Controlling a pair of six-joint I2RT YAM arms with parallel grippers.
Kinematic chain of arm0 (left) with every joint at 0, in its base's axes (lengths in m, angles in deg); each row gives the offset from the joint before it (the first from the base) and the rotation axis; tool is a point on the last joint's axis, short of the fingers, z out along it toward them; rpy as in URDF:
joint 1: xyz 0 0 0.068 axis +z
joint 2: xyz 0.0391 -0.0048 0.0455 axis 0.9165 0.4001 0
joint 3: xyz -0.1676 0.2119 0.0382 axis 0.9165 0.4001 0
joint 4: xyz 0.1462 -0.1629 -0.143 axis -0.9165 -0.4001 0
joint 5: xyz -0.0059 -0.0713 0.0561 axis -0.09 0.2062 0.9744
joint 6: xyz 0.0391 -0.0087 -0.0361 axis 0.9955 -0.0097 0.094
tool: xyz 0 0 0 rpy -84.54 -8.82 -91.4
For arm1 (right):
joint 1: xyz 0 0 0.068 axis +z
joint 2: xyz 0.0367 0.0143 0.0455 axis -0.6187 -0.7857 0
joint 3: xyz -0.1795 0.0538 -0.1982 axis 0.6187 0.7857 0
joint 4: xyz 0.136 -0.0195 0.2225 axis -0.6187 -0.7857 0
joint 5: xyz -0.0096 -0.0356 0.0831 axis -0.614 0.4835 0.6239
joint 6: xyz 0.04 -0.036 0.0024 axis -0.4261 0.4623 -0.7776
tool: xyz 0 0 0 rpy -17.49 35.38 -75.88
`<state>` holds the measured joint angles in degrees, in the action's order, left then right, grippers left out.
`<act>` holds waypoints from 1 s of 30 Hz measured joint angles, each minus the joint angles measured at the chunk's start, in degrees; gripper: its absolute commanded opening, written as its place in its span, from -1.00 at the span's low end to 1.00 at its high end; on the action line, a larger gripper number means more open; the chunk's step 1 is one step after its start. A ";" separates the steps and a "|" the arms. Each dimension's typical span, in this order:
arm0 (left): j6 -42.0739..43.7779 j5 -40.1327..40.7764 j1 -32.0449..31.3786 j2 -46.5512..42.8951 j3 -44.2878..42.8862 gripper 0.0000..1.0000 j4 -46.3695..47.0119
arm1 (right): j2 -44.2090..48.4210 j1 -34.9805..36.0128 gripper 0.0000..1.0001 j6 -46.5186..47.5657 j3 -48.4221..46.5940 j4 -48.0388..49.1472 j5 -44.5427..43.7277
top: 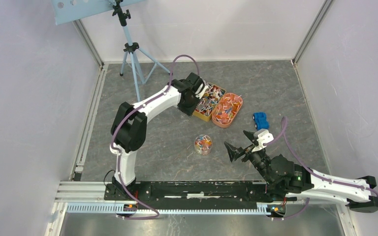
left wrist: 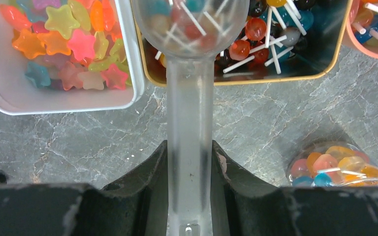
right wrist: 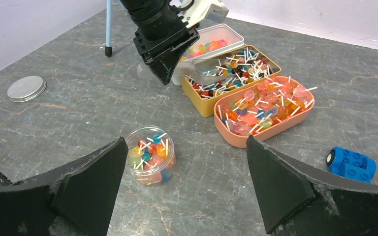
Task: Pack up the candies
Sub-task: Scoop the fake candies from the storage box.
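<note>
Left jaws: pinched on the handle of a translucent scoop point(left wrist: 189, 123), one finger on each side. The scoop's bowl sits over the near edge of the yellow tin point(left wrist: 275, 80), just ahead of the tips.

Candies point(left wrist: 256, 29): they are lollipops on white sticks, and they fill that tin. Some show through the bowl's wall, but I can't tell whether they are in the bowl or under it.

More candies:
- Star gummies point(left wrist: 64, 44) lie in the white tray point(left wrist: 128, 59), which is touching the tin on its left in the left wrist view.
- More lollipops fill the pink tray point(right wrist: 241, 137), on the tin's other side.
- A clear jar point(right wrist: 150, 155) on the desk point(right wrist: 78, 113) is roughly half full of lollipops and has no lid on. It is well apart from the left jaws, on the near side of the trays.

Right jaws: spread wide, holding nothing, high over the desk. In the right wrist view the jar sits ahead of the tips in the gap between the fingers, nearer the left one and touching neither.

Blue toy car point(right wrist: 352, 163): on the desk outside the right finger. Metal lid point(right wrist: 25, 88): flat on the desk, far off to the left.
</note>
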<state>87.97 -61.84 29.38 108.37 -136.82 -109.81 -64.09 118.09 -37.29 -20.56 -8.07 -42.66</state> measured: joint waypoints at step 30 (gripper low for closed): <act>0.04 2.43 0.59 -20.87 18.01 -0.95 14.19 | -1.49 0.00 0.96 0.22 0.00 0.87 -0.15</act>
<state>88.01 -59.41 29.97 87.49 -118.81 -95.63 -65.58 118.09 -37.07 -20.56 -7.20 -42.82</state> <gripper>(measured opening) 0.373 0.982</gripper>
